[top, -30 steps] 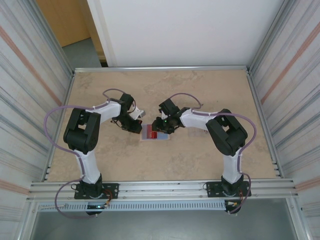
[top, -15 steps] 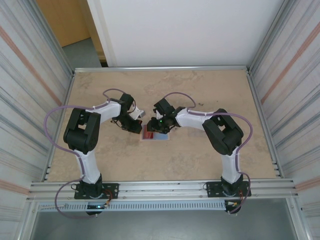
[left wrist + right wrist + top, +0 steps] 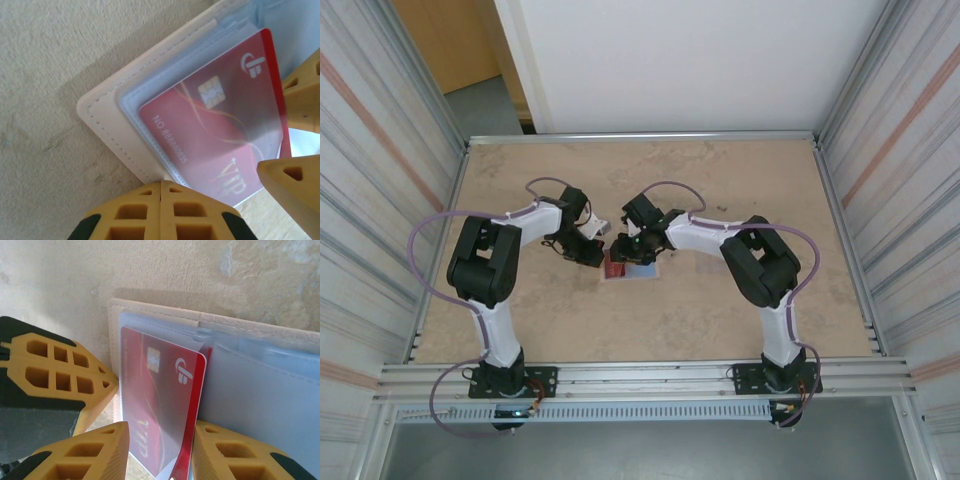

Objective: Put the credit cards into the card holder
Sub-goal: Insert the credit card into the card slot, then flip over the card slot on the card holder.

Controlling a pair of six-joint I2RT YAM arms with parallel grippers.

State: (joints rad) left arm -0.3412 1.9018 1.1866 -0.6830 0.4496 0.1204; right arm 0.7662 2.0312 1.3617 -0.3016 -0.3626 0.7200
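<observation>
The left gripper's [image 3: 162, 202] jaws are closed on nothing at the beige stitched square wallet's [image 3: 112, 127] edge, while the right gripper's [image 3: 160, 440] straddle the glossy red rectangular credit card [image 3: 215, 135], mostly inside the clear plastic sleeve [image 3: 131, 95], so a skewed push could jam its corner.

Soft, even light fills the overhead view; close up, glare washes the red credit card [image 3: 200, 140], and yellow fingertips [image 3: 80, 455] blur beside the lens.

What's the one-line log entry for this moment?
red card: mostly inside clear sleeve, outer end out | left pincer: shut, by sleeve edge | right pincer: astride card's outer end, grip unclear
</observation>
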